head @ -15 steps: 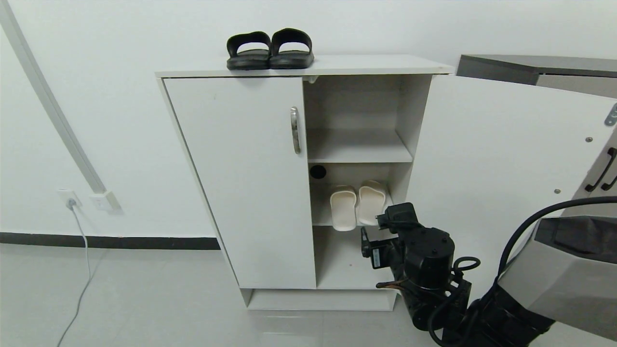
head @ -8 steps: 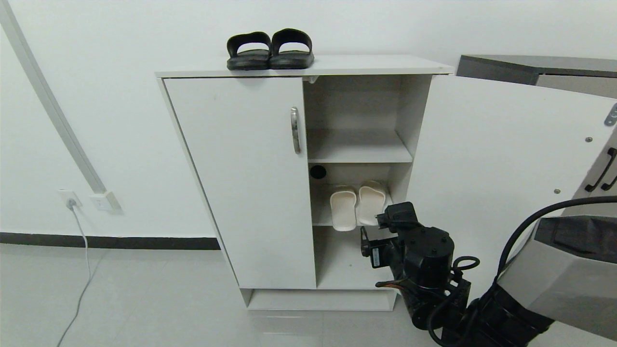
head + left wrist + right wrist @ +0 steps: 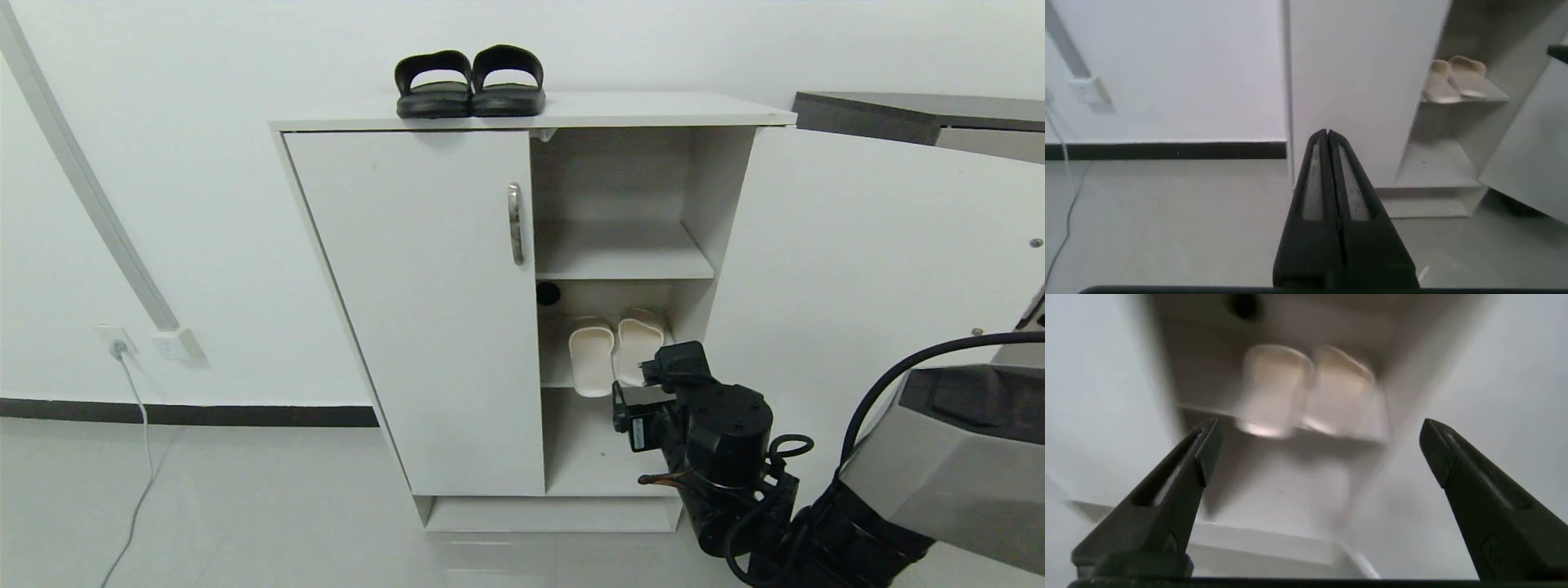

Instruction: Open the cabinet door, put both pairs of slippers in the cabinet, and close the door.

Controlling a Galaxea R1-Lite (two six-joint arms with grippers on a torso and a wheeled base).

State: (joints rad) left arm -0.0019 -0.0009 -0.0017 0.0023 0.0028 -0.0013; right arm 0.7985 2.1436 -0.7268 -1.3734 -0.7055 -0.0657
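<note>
The white cabinet [image 3: 653, 108] has its right door [image 3: 857, 269] swung wide open and its left door [image 3: 416, 302] shut. A pair of black slippers [image 3: 471, 82] sits on the cabinet top. A pair of white slippers [image 3: 614, 351] lies side by side on the middle shelf, also seen as white slippers [image 3: 1458, 77] and white slippers [image 3: 1306, 392]. My right gripper [image 3: 1320, 429] is open and empty, facing that shelf from just in front of it, and its wrist [image 3: 718, 425] is low before the open side. My left gripper [image 3: 1327, 135] is shut on nothing, out over the floor left of the cabinet.
A wall socket with a hanging cable [image 3: 114, 339] and a slanted grey conduit [image 3: 82, 180] are on the wall to the left. A grey unit [image 3: 914, 114] stands behind the open door. Tiled floor [image 3: 204, 506] lies free at the left.
The scene in the head picture has shifted a little, so the camera has moved. The slippers and the doors keep their places relative to one another, but my right arm stays at the same place in view.
</note>
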